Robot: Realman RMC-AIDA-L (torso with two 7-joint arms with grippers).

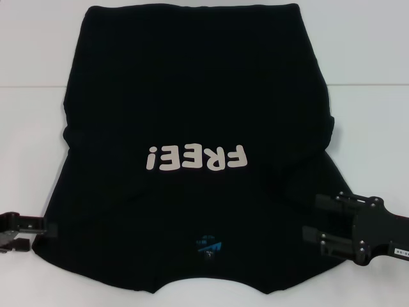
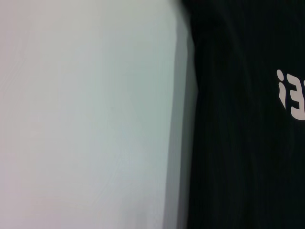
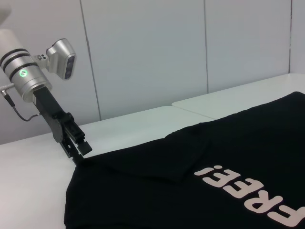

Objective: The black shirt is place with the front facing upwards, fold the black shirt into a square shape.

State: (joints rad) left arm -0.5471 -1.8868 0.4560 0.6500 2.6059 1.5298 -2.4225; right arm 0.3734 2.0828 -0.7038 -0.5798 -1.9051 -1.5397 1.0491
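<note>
The near edge of the black shirt [image 1: 192, 128] lies closest to the robot, the neck end with its small blue label [image 1: 209, 247] toward the robot. The shirt is spread front-up on the white table [image 1: 370, 57], and both sleeves are folded inward over the body, so the near half flares wide and the far half is narrower.

At the near left, the left gripper [image 1: 39, 231] sits low at the shirt's near left corner, its fingertips touching the edge of the cloth. In the right wrist view the same gripper [image 3: 80, 151] slants down from its silver wrist, the tips meeting the corner of the fabric, with the jaws open wide. No cloth is pinched between them.

At the near right, the right gripper [image 1: 314, 220] hovers over the shirt's near right part, its fingers pointing left across the cloth. The jaws stand spread, one finger farther and one nearer, with nothing between them.

Farther in, the white lettering "FREE!" [image 1: 195, 157] runs across the middle of the shirt, upside down from the robot's side. The left wrist view shows the shirt's left edge [image 2: 238, 143] against bare table [image 2: 86, 119], with part of the lettering [image 2: 291, 94] in sight.

Beyond that, the far part of the shirt lies smooth up to its hem at the far end of the table.
</note>
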